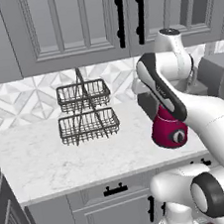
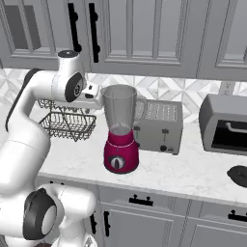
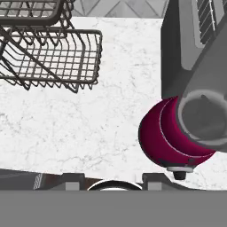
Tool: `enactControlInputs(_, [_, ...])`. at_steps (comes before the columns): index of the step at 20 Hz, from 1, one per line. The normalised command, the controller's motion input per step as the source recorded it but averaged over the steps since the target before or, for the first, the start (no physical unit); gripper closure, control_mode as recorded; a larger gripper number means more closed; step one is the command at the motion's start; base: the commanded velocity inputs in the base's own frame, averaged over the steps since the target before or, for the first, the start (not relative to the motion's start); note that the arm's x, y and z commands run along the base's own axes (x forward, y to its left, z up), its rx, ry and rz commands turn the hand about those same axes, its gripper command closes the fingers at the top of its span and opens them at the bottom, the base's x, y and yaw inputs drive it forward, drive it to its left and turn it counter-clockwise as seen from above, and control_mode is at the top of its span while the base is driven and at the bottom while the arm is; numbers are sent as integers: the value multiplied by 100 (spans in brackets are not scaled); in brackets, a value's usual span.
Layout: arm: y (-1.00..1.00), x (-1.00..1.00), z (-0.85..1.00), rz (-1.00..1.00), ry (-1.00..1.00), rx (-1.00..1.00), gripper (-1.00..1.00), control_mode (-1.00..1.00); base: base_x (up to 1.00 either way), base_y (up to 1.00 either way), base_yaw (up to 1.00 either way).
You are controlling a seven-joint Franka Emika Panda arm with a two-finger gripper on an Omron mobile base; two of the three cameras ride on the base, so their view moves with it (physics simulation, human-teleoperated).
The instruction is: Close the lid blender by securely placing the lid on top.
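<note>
- Gripper (image 3: 114,181): raised above the counter and pointing down, just left of the blender jar's mouth. Only the bases of its two fingers show at the bottom of the hand view, with a pale curved edge between them. Whether it is released or clenched cannot be told.
- Blender (image 2: 120,130): stands upright on the counter with its crimson base and round dark dial facing forward. The clear grey jar has an uncovered mouth and a handle on the right side. In the hand view the blender (image 3: 184,128) is seen from above, to the right of the finger bases. In the left base view only the crimson base (image 1: 170,130) shows, past the arm.
- Lid (image 2: 239,176): a dark rounded object lies on the counter at the right edge of the right base view, well apart from the blender.
- Toaster (image 2: 159,126): boxy, silver, just behind and right of the blender.
- Wire basket rack (image 1: 86,112): two tiers, on the counter to the left of the blender, against the tiled wall.
- Microwave (image 2: 225,125): on the counter at the far right, above the lid.
- Counter (image 1: 51,164): white marble, below grey wall cabinets.
</note>
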Motion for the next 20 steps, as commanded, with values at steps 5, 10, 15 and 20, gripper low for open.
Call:
enactControlInputs(5, [0, 0, 0, 0, 0, 0, -100, 100, -29, -18, -1])
enactControlInputs(10, [0, 0, 0, 0, 0, 0, -100, 100, -21, -74, -6])
enactControlInputs(15, [0, 0, 0, 0, 0, 0, -100, 100, 13, -90, -3])
enactControlInputs(20, [0, 0, 0, 0, 0, 0, -100, 100, 19, -77, -4])
